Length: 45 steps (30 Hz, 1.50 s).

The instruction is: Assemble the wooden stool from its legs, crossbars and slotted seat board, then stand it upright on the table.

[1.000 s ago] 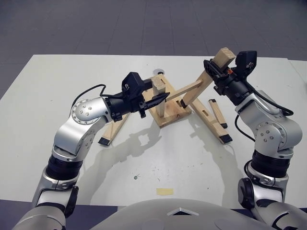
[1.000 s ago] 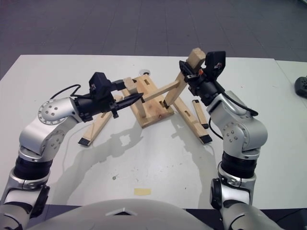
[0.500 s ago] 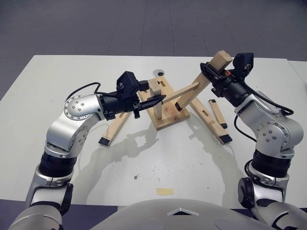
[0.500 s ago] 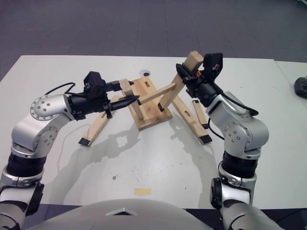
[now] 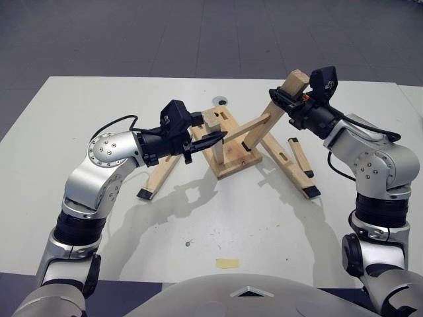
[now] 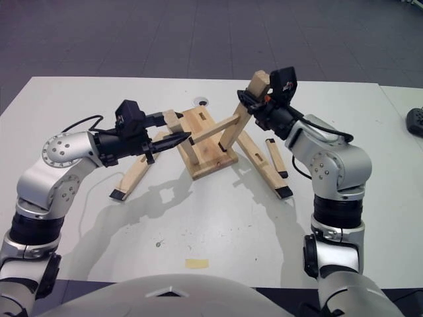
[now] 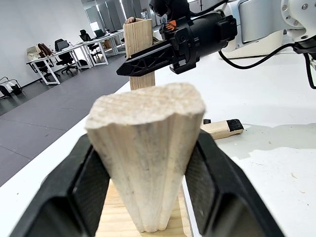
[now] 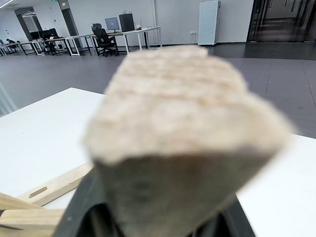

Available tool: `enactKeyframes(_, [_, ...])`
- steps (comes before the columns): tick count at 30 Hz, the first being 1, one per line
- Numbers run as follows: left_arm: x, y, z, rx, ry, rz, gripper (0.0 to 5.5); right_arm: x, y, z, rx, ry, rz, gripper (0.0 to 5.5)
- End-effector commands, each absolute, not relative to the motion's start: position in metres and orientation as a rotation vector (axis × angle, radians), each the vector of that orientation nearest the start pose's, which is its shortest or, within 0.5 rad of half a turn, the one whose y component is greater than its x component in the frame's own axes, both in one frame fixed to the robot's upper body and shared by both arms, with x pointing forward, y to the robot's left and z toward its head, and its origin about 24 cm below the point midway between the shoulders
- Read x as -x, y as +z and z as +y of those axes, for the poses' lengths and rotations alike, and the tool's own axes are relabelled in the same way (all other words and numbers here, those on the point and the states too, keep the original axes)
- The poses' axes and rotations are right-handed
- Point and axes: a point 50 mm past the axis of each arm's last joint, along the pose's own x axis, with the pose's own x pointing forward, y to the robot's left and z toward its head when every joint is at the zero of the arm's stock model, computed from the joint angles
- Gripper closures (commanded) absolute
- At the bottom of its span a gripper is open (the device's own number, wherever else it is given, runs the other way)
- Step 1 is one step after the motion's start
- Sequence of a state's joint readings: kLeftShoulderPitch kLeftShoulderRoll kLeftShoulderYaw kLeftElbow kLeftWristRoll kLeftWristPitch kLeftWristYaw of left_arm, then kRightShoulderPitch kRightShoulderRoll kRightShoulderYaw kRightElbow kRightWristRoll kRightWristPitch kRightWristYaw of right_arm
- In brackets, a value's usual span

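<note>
1. the seat board [image 5: 235, 158] is lying flat on the white counter [image 5: 99, 105], near the middle, with its slots facing up.
2. the left gripper [image 7: 144, 148] is reaching in from the left, and its jaws are clamping an upright leg [image 5: 212, 119] that is standing on the seat board.
3. the right gripper [image 5: 280, 98] is hanging above the board's right side, and its jaws are squeezing the top part of a tilted leg [image 5: 256, 132]. this leg is leaning down to the left, and its dark lower end is sitting over the board.
4. a crossbar [image 5: 248, 127] is running from the tilted leg toward the upright leg. its far joint is hiding behind the left jaws.
5. a loose leg [image 5: 157, 177] is lying on the counter just left of the board, partly under the left arm.
6. a long slotted leg [image 5: 287, 165] is lying to the right of the board, and a shorter piece [image 5: 301, 158] is lying just beside it.
7. a scrap of tape [image 5: 228, 263] is sitting near the front edge, and a round hole [image 5: 219, 100] is showing in the counter behind the board.
</note>
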<state>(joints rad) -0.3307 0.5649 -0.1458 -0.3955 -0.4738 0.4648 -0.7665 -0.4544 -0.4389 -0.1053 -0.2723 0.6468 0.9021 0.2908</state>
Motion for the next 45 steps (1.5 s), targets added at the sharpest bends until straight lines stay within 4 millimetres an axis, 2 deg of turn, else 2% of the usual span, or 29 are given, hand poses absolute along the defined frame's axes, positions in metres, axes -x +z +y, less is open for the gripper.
enactKeyframes(1, [-0.246, 0.131, 0.109, -0.194, -1.219, 0.11, 3.47, -0.259, 0.074, -0.119, 0.042, 0.766, 0.609, 4.46])
enactKeyframes(9, [-0.246, 0.14, 0.117, -0.233, -1.245, 0.097, 3.47, -0.239, 0.062, -0.123, 0.187, 0.756, 0.613, 4.41])
enactKeyframes(13, [-0.257, 0.153, 0.124, -0.24, -1.225, 0.066, 3.47, -0.234, 0.066, -0.123, 0.131, 0.747, 0.618, 4.39])
enactKeyframes(20, [-0.267, 0.16, 0.122, -0.213, -1.2, 0.031, 3.47, -0.236, 0.083, -0.113, -0.142, 0.706, 0.59, 4.38])
enactKeyframes(22, [-0.269, 0.161, 0.12, -0.215, -1.193, 0.021, 3.47, -0.242, 0.089, -0.112, -0.16, 0.681, 0.572, 4.38])
enactKeyframes(26, [-0.27, 0.161, 0.113, -0.211, -1.197, 0.011, 3.47, -0.263, 0.089, -0.117, -0.086, 0.621, 0.55, 4.38])
enactKeyframes(30, [-0.269, 0.16, 0.11, -0.203, -1.207, 0.011, 3.47, -0.277, 0.095, -0.113, -0.286, 0.567, 0.562, 4.38])
enactKeyframes(31, [-0.27, 0.159, 0.109, -0.202, -1.207, 0.01, 3.47, -0.278, 0.092, -0.113, -0.316, 0.556, 0.582, 4.39])
enactKeyframes(35, [-0.27, 0.16, 0.11, -0.204, -1.204, 0.008, 3.47, -0.263, 0.076, -0.113, -0.218, 0.575, 0.648, 4.41])
enactKeyframes(39, [-0.271, 0.16, 0.111, -0.207, -1.193, 0.007, 3.47, -0.256, 0.075, -0.112, -0.164, 0.597, 0.641, 4.41])
enactKeyframes(42, [-0.271, 0.16, 0.111, -0.207, -1.195, 0.005, 3.47, -0.261, 0.084, -0.114, -0.146, 0.576, 0.579, 4.41])
enactKeyframes(45, [-0.272, 0.161, 0.111, -0.205, -1.198, 0.006, 3.47, -0.273, 0.109, -0.117, -0.18, 0.55, 0.453, 4.41])
